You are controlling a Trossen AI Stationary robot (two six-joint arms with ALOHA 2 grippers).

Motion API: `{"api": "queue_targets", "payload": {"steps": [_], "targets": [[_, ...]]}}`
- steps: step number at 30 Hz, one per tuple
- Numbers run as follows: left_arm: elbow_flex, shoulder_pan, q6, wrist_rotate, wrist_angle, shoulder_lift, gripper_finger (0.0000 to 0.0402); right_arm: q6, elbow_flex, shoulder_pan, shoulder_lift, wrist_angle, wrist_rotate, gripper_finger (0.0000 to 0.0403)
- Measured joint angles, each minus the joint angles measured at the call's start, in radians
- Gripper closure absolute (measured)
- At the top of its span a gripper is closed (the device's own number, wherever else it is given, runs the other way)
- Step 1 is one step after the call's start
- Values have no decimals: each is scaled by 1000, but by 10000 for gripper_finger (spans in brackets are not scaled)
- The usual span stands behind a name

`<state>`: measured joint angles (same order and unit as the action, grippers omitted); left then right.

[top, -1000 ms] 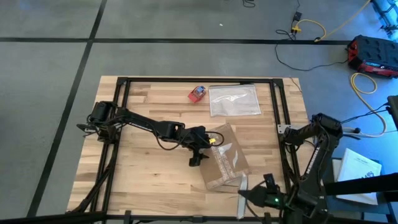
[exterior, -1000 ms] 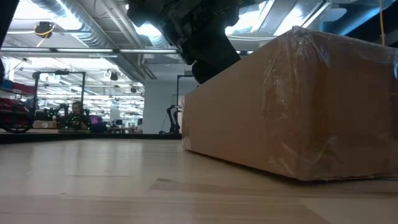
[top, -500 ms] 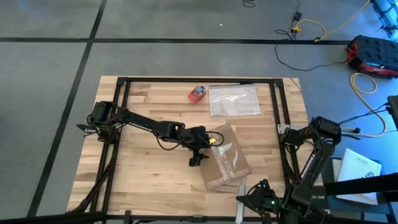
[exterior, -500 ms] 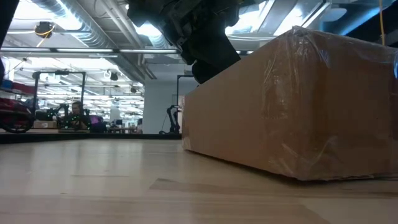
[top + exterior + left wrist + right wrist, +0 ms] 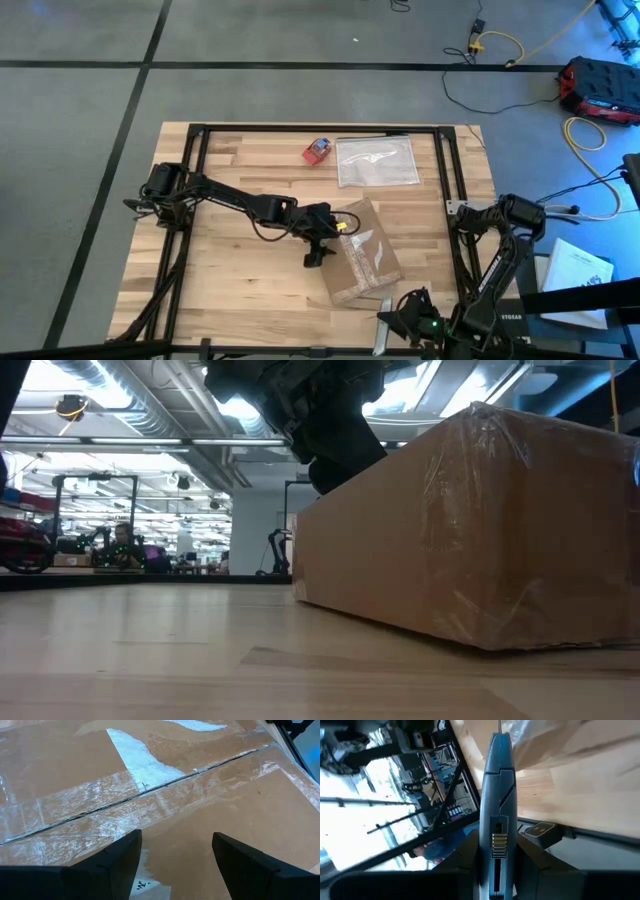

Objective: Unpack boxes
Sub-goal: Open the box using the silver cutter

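Observation:
The shallow brown cardboard box [image 5: 362,255] lies flat on the table, right of centre. Shiny tape runs along its top seam [image 5: 150,790], and it fills the right side of the low view [image 5: 480,530]. My left gripper [image 5: 320,238] is open at the box's left edge, with its fingers over the taped top [image 5: 175,865]. My right gripper [image 5: 407,326] is at the table's near edge, right of the box. It is shut on a grey-blue box cutter [image 5: 382,318]. My left gripper: I cannot tell whether its fingertips [image 5: 117,855] touch the box top. My right gripper pinches the box cutter's body [image 5: 496,845] between its two fingers. The cutter lies across the fingers. Its front end [image 5: 499,742] sticks out past them toward the box, clear of the table.
A clear plastic bag [image 5: 377,160] and a small red-and-blue object [image 5: 318,150] lie near the far edge. A black frame rail [image 5: 445,200] runs around the table. Bare wood lies left of the box and in front of it.
My right gripper has carried the box cutter a little toward the table's near edge and leftward. The box and my left gripper have kept still.

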<state>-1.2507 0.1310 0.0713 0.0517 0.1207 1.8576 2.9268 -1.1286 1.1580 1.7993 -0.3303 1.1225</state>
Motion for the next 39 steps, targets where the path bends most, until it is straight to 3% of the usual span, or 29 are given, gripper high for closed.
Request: {"api": "queue_targets", "payload": {"steps": [12,25,39], "targets": [[0,0,0,0,0,0,168,28,0,-1,1,0,7,342],[0,0,0,0,0,0,168,163,-1,-8,20,15,-8,342],[0,0,0,0,0,0,168,127,-1,-35,20,-7,-29,342]]}}
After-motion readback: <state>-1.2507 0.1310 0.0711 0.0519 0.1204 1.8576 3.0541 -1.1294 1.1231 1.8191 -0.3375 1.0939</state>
